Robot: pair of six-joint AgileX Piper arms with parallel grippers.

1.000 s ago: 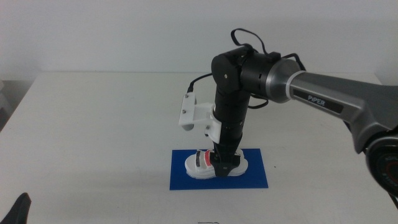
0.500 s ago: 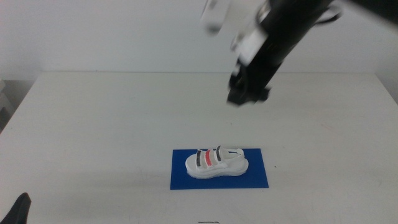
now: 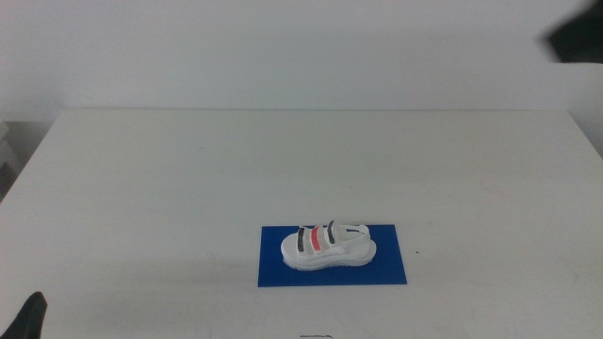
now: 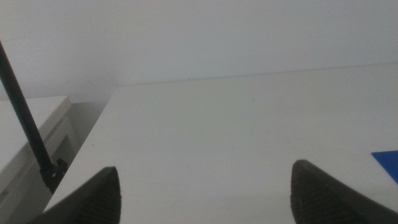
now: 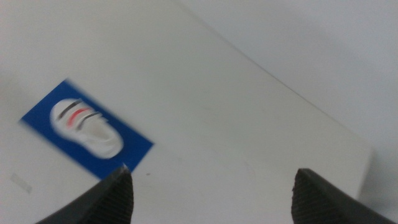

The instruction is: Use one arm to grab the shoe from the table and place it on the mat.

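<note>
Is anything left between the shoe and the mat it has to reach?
Nothing visible: the shoe already lies on the mat, and no gripper touches it. The right gripper is open, high above.

Not much of the robot shows. In the left wrist view, the left gripper (image 4: 205, 193) has two dark grey jaws with round tips and a dull, rough look. In the right wrist view, the right gripper (image 5: 208, 196) has two jaws just like them, dark and rounded. In the middle view, a blurry black shape (image 3: 577, 38) sits in the top corner, maybe part of the arm. A small black tip (image 3: 28, 318) pokes up at the bottom edge.
</note>
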